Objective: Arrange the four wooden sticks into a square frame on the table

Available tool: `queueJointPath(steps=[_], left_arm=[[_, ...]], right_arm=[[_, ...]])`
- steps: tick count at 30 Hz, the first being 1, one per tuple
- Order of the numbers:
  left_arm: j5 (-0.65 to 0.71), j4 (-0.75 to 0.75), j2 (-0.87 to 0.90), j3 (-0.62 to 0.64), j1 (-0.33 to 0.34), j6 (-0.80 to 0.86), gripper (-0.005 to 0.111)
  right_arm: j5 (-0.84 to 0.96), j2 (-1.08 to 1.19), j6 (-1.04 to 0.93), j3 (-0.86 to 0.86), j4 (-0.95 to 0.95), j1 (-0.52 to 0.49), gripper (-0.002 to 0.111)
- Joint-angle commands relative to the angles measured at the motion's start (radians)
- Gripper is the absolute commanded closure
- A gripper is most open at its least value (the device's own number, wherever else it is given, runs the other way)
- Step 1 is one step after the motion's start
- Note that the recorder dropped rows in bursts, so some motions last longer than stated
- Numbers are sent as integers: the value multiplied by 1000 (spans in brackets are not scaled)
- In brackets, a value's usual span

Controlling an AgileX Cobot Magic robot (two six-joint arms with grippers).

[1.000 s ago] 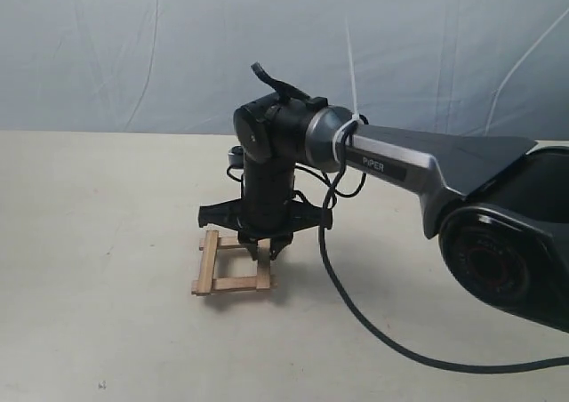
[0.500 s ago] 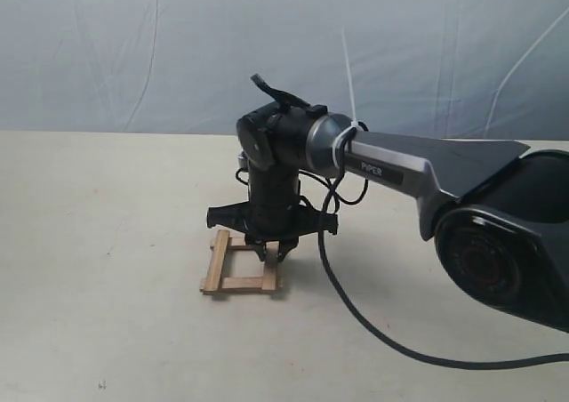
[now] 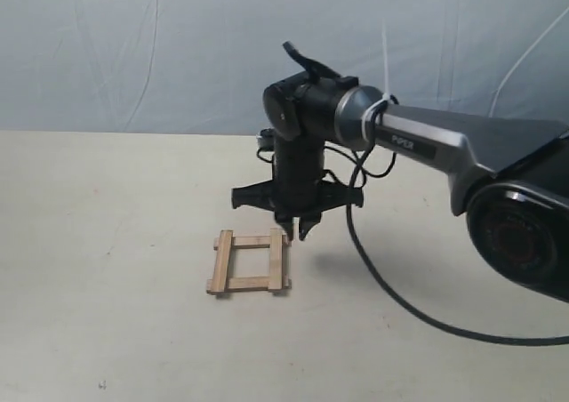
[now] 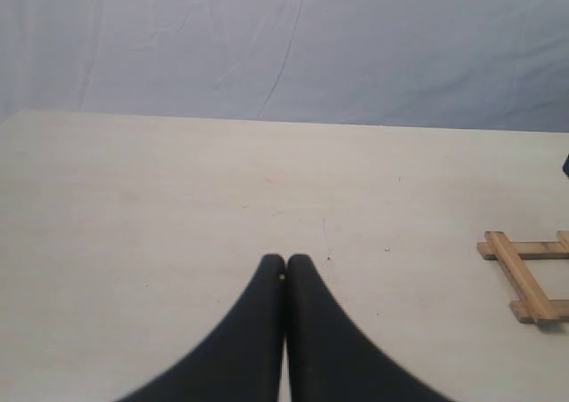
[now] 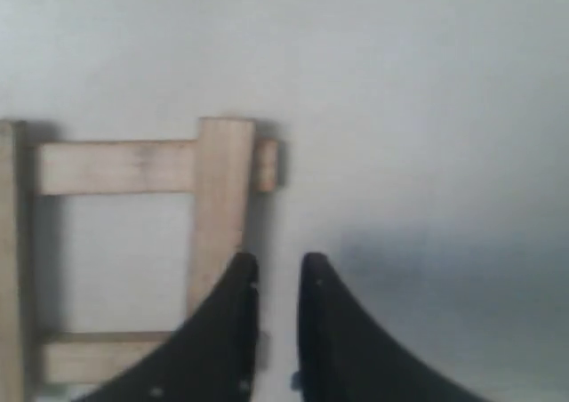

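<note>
Square frame [image 3: 276,258]: four wooden sticks [image 3: 220,261], corners overlapping, flat on the table [image 3: 98,269], mid-bench, well clear of every edge.
Right gripper [image 3: 297,234]: points down just beside the frame's far right corner; fingers narrowly parted, holding nothing.
Left gripper [image 4: 285,261]: well above bare table, fingers pressed together, empty.

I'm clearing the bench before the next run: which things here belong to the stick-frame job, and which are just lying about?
Job: four wooden sticks, laid as the square frame; the table; the right pincer by the frame's corner.
Just about: trailing black cable; blue-grey backdrop; left pincer, shut and empty.
</note>
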Motion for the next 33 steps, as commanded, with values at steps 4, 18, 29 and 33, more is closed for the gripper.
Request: queueJointPath(steps=[4,18,29,33], left_arm=[[3,6,-5,3,0,1,107],[3,6,-5,3,0,1,107],[3,6,-5,3,0,1,107],[3,6,-5,3,0,1,107]], right_arm=[[-5,-180,-93,214,-84,-135,109],[-975,-1222,-597,1467,211,-633,109],[-1504,-2004,-545,2030,191,-754,109],[-1450,-2127,-545,2058,192,-733,109]])
